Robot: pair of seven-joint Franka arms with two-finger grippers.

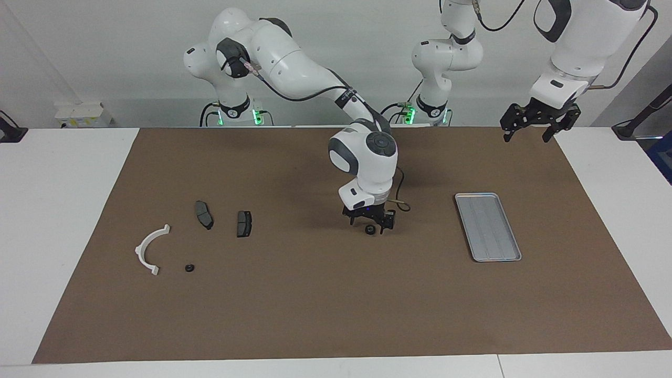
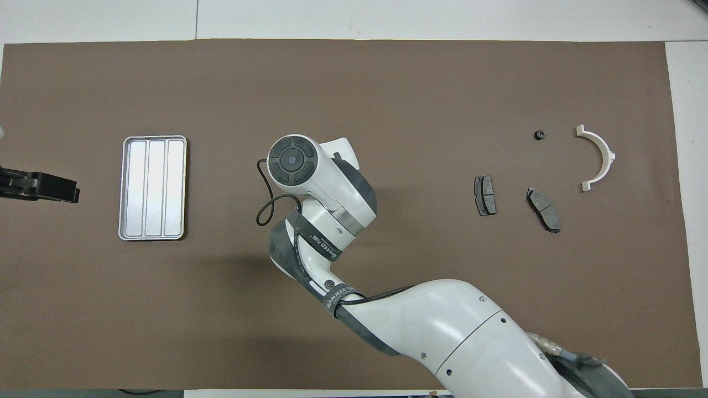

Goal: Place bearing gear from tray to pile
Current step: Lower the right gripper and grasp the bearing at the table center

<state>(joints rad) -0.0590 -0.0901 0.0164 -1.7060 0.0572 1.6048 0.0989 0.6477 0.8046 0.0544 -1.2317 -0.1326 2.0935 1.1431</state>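
Brown mat covers most of the table. At the right arm's end lies the pile: white semicircular bracket, w/ a small black gear just beside it on the mat, apart from the bracket. Two dark grey brake pads, first pad & second pad, lie nearer to the robots than that gear, near each other but not touching.

Mid-table, the right arm reaches in & bends down; right gripper is low over the mat, fingertips spread apart. The bearing gear sits btwn them on the mat, off the tray and well apart from the pile. Can't tell whether either fingertip touches it. In the overhead view the arm's wrist hides both gripper & gear.

Toward the left arm's end lies the tray, silver-grey metal, ribbed floor, flat on the mat, well apart from the right gripper.

Left gripper hangs raised over the mat's edge at the left arm's end, jaws apart, holding nothing; that arm idles.
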